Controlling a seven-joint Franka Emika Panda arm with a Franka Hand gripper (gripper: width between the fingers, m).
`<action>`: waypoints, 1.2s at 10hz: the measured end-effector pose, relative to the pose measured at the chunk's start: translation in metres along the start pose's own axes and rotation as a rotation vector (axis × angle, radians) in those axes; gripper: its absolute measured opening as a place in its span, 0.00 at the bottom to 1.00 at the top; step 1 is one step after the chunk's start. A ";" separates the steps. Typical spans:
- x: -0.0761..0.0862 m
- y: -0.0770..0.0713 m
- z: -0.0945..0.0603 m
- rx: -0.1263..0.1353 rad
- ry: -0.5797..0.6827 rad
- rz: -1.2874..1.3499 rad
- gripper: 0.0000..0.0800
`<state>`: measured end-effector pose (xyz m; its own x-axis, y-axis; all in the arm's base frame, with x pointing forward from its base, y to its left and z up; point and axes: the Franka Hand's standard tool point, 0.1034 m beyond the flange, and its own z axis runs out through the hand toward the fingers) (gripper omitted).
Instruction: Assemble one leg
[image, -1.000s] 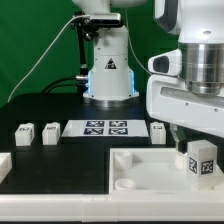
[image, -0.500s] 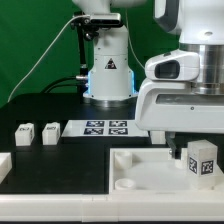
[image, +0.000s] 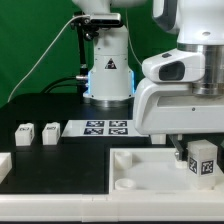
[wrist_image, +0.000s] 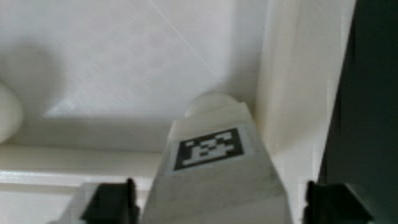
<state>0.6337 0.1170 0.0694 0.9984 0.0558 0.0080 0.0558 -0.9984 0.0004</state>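
Note:
My gripper (image: 196, 152) is closing on a leg (image: 203, 161), a small white block with a black-and-white tag. The leg stands upright on the right end of the big white tray-like piece (image: 140, 166). In the wrist view the leg (wrist_image: 215, 150) fills the space between the two dark fingertips (wrist_image: 111, 200) of my gripper (wrist_image: 217, 206), with the tray's white inner floor and a wall (wrist_image: 302, 80) behind it. Two more legs (image: 24, 133) (image: 49, 131) stand at the exterior view's left.
The marker board (image: 105, 127) lies flat in the middle, in front of the robot base (image: 108, 75). Another white part (image: 4, 165) sits at the left edge. The arm's bulky white body (image: 180, 95) hides the table behind the tray.
The arm's body has shifted toward the exterior view's left. The leg has not moved. The gripper has closed a little.

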 end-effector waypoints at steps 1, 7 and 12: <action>0.000 0.000 0.000 0.000 0.000 0.000 0.46; -0.001 -0.001 0.000 0.005 -0.002 0.362 0.36; -0.003 0.028 -0.001 -0.066 0.014 0.819 0.38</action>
<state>0.6324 0.0890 0.0705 0.7221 -0.6904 0.0444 -0.6918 -0.7205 0.0480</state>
